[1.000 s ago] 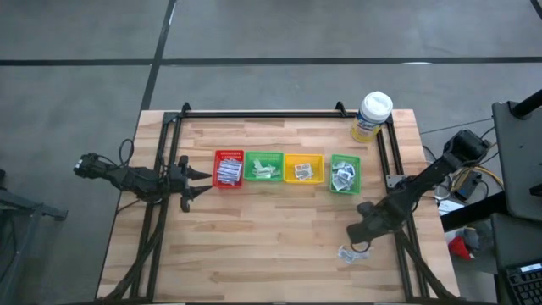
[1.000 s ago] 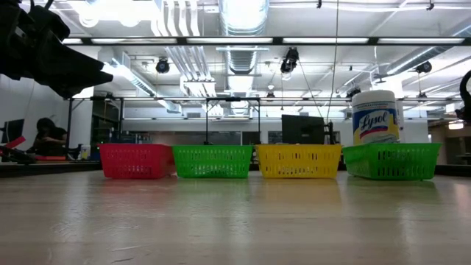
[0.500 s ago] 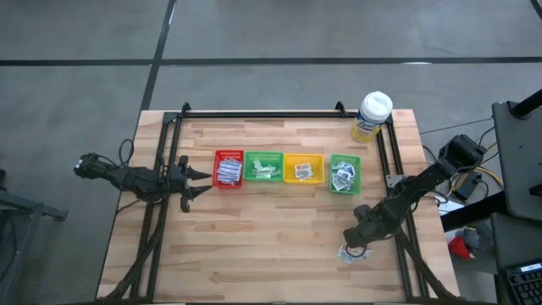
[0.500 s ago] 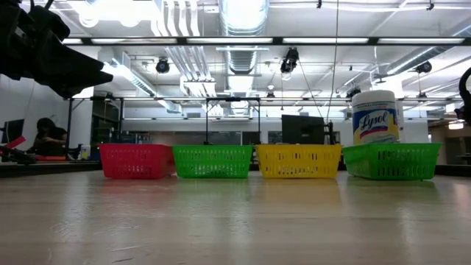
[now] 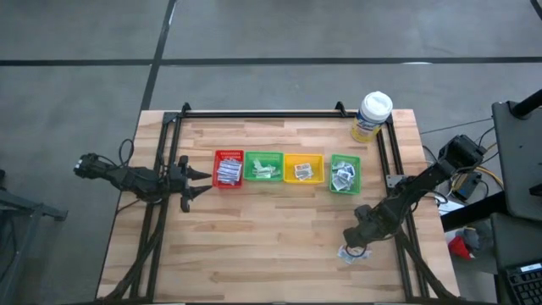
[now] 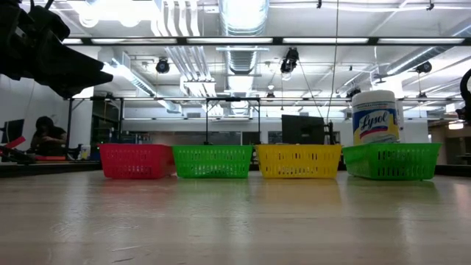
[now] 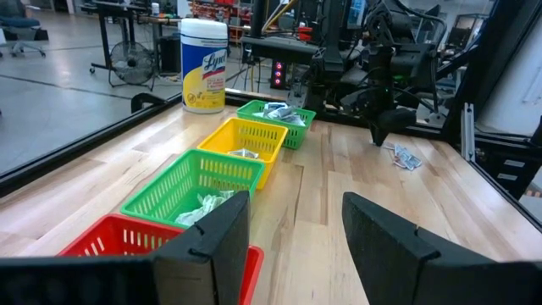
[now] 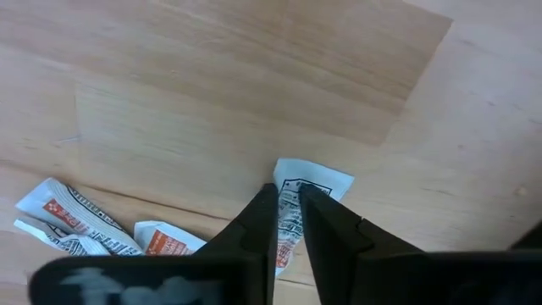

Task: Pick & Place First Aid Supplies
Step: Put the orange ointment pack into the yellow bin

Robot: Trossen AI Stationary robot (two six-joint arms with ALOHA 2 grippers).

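The right end effector [image 8: 288,203] is down at the table [image 5: 271,246] near its right front corner, fingers narrowed around a white printed packet [image 8: 298,207] lying flat beside two loose packets [image 8: 80,224]. The left end effector [image 5: 203,182] hovers partly open beside the red tray [image 5: 229,169].

light: bright overhead | glare: ceiling lamps [image 6: 243,15] (low view) | blur: right wrist foreground

It was a lab/workshop: exposed ceiling ducts [image 6: 239,29], concrete floor [image 5: 254,34], equipment racks [image 7: 339,42] behind wood table [image 5: 271,237].
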